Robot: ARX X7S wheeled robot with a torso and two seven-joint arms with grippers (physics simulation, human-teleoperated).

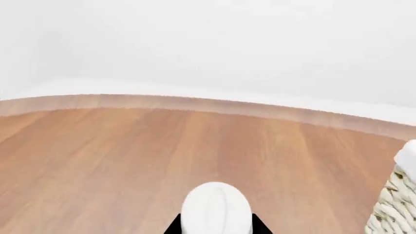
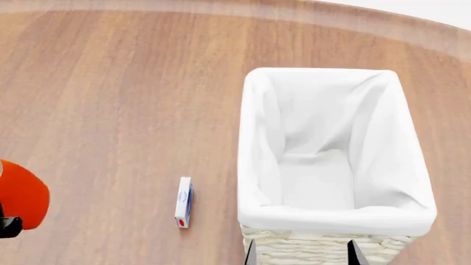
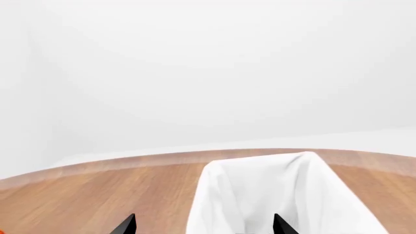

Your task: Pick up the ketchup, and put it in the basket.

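Ketchup (image 2: pixel 22 193), a smooth red-orange plastic bottle, sits at the head view's left edge, its white rounded cap (image 1: pixel 216 208) clenched by the left gripper (image 1: pixel 217 225). Right gripper (image 3: pixel 204 225) spread apart before the woven, cloth-lined basket (image 2: pixel 335 221). Small flat box (image 2: pixel 183 201) on wood-grain table (image 2: pixel 110 99).

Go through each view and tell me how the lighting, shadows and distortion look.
Head view: flat, even light; the basket liner shows soft fold shading and the small box only a thin shadow. Left wrist view: the table edge bows strongly, wide-angle distortion; the ketchup cap looks soft. Right wrist view: washed-out white background, curved table edge, no glare.
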